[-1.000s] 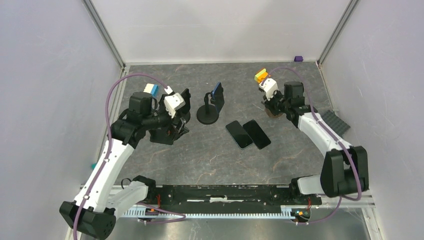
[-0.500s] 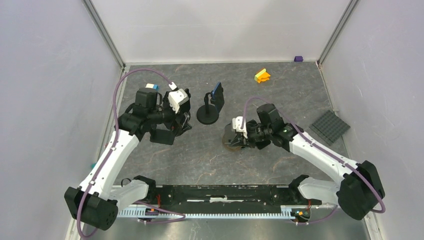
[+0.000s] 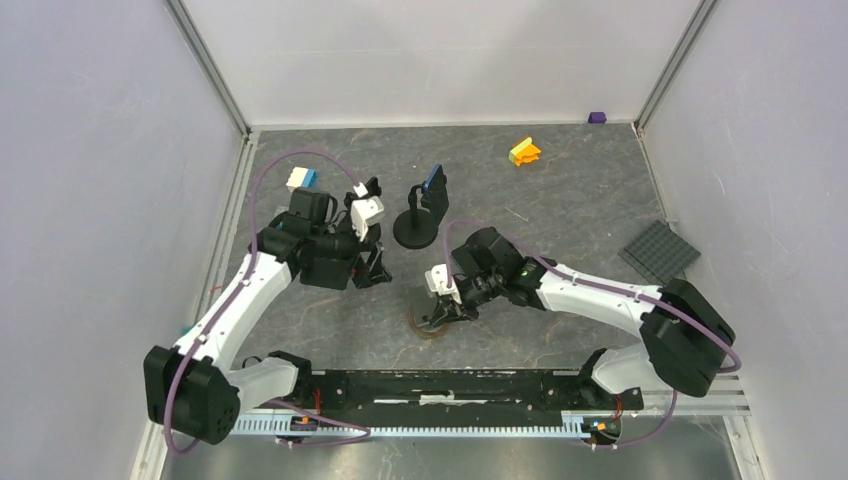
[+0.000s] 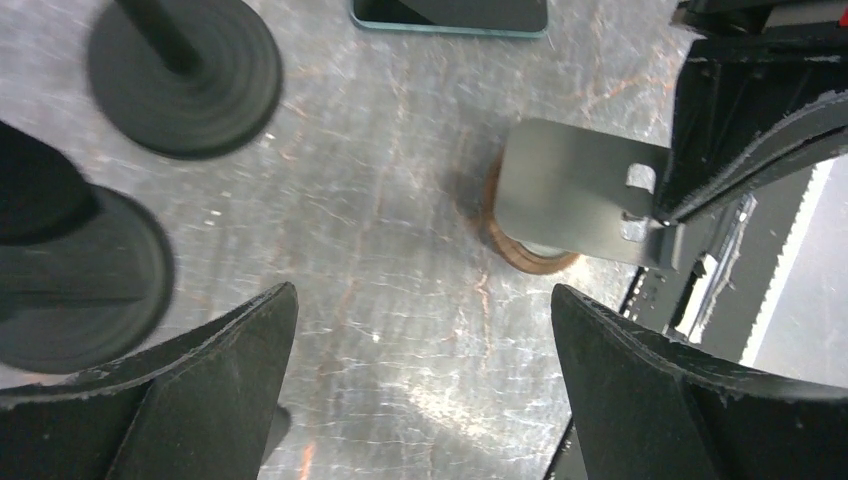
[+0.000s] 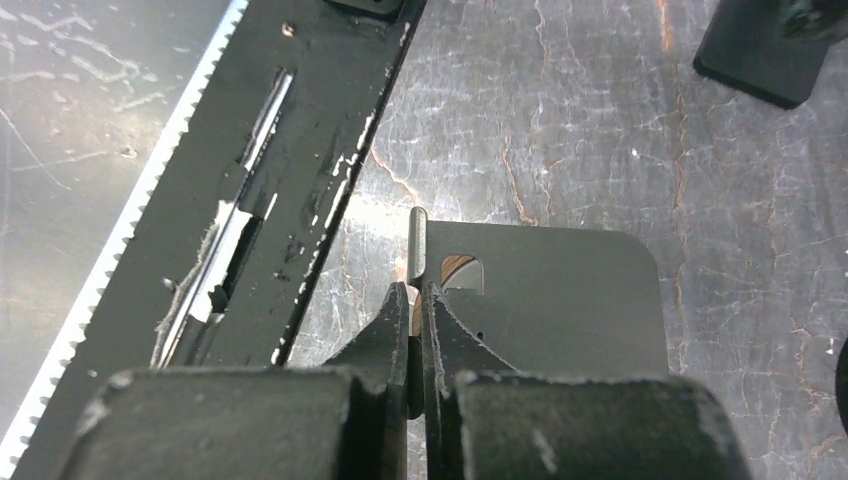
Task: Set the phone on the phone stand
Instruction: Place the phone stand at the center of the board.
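The phone stand (image 3: 428, 324), a grey metal plate (image 5: 560, 290) on a round wooden base (image 4: 530, 262), sits low at the front middle of the table. My right gripper (image 5: 414, 290) is shut on the plate's upturned lip; in the top view the right gripper (image 3: 437, 305) is just above the stand. The edge of a dark phone (image 4: 450, 12) shows at the top of the left wrist view; in the top view my right arm hides the phone. Left of the stand, my left gripper (image 4: 422, 300) hangs open over bare table, nothing between its fingers.
A black stand with a round base (image 3: 415, 230) and a blue-topped holder is behind the two grippers. Blue-white block (image 3: 300, 178) at back left, orange-yellow block (image 3: 523, 151) at the back, grey studded plate (image 3: 658, 252) at right. The black base rail (image 3: 450, 388) runs along the front.
My right arm swung from the back right to the front middle, carrying the phone stand and covering the phones. The left arm shifted slightly forward and right, still open.
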You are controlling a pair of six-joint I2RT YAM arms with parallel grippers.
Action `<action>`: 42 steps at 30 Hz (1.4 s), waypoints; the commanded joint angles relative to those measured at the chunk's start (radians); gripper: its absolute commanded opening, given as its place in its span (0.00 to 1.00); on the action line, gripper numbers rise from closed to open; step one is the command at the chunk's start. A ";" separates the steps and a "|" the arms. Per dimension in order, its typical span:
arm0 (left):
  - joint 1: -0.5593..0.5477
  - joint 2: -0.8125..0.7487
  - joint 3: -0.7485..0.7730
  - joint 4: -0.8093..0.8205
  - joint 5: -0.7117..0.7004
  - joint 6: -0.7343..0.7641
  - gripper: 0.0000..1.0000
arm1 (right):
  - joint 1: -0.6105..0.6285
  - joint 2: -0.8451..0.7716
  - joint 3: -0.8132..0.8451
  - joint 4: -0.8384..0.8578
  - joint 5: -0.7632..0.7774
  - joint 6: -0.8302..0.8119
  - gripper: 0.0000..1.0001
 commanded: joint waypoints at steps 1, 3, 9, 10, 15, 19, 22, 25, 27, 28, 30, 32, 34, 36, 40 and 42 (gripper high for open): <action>-0.004 0.044 -0.060 0.060 0.119 -0.009 1.00 | 0.016 0.036 0.019 0.084 0.036 -0.071 0.00; -0.007 0.049 -0.091 0.102 0.140 -0.036 1.00 | 0.023 0.046 0.017 0.088 0.065 -0.091 0.00; -0.073 0.106 -0.135 0.227 0.139 -0.133 1.00 | 0.033 0.065 -0.005 0.112 0.124 -0.135 0.00; -0.089 0.124 -0.132 0.246 0.132 -0.150 1.00 | 0.033 0.070 -0.008 0.115 0.135 -0.144 0.00; -0.139 0.228 -0.108 0.318 0.026 -0.203 1.00 | 0.033 0.109 -0.002 0.097 0.151 -0.187 0.00; -0.146 0.295 -0.087 0.348 -0.009 -0.235 1.00 | 0.033 0.128 -0.011 0.094 0.182 -0.228 0.00; -0.149 0.345 -0.069 0.349 0.044 -0.258 0.99 | 0.034 0.141 -0.019 0.089 0.205 -0.254 0.00; -0.159 0.398 -0.039 0.333 0.063 -0.269 0.99 | 0.033 0.149 -0.032 0.091 0.230 -0.276 0.00; -0.164 0.427 -0.022 0.317 0.084 -0.273 0.98 | 0.033 0.151 -0.043 0.100 0.251 -0.282 0.00; -0.167 0.439 -0.014 0.312 0.094 -0.274 0.98 | 0.033 0.149 -0.052 0.108 0.259 -0.285 0.00; -0.177 0.458 -0.008 0.301 0.106 -0.275 0.98 | 0.033 0.143 -0.070 0.136 0.282 -0.284 0.00; -0.185 0.472 -0.007 0.290 0.121 -0.268 0.97 | 0.033 0.138 -0.083 0.161 0.306 -0.284 0.00; -0.194 0.483 -0.008 0.282 0.119 -0.259 0.96 | 0.033 0.134 -0.096 0.179 0.319 -0.282 0.00; -0.200 0.489 -0.007 0.272 0.109 -0.247 0.94 | 0.033 0.132 -0.101 0.180 0.320 -0.282 0.00; -0.212 0.474 -0.006 0.260 0.114 -0.228 0.84 | 0.033 0.120 -0.112 0.178 0.318 -0.276 0.00; -0.228 0.461 -0.005 0.254 0.112 -0.212 0.77 | 0.033 0.116 -0.112 0.177 0.320 -0.273 0.00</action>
